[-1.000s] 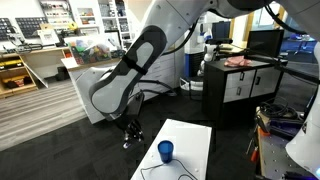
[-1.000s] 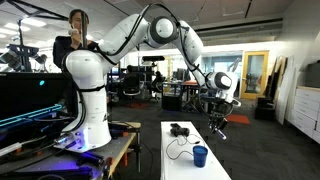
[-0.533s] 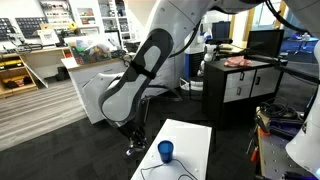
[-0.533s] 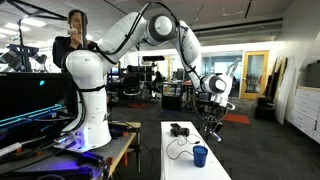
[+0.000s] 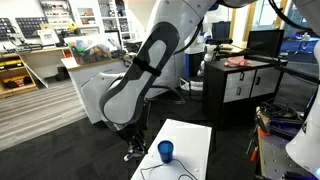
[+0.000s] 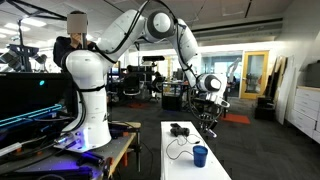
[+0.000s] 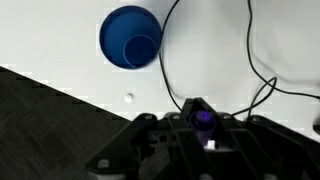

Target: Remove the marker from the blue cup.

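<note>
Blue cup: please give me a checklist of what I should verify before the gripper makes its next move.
1. Blue cup stands upright on the white table: ok.
2. Marker is visible inside the cup: not ok; the wrist view shows only a blue interior.
3. Gripper is empty: not ok; a small purple thing shows between its fingers.
4. Gripper is above the cup: not ok; it is at the table edge, beside the cup.
5. Path is free of the black cable: not ok; it loops close to the cup.
</note>
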Available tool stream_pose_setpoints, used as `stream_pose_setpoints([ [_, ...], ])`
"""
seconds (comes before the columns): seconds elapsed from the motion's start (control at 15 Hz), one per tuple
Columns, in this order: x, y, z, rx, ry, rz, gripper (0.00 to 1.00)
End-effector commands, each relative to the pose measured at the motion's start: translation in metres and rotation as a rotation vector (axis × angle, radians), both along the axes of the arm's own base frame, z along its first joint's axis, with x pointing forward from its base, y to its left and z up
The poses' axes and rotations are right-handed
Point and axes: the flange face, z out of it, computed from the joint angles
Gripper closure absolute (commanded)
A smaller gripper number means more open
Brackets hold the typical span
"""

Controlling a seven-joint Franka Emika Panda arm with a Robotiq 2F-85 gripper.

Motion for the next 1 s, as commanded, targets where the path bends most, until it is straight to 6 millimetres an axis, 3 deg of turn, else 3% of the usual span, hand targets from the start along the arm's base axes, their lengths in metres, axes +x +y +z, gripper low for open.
stream_pose_setpoints([
  [0.0, -0.023, 0.010, 0.013, 0.018, -0.015, -0.027, 0.97],
  [0.93, -0.080, 0.007, -0.015, 0.034, 0.022, -0.035, 0.97],
])
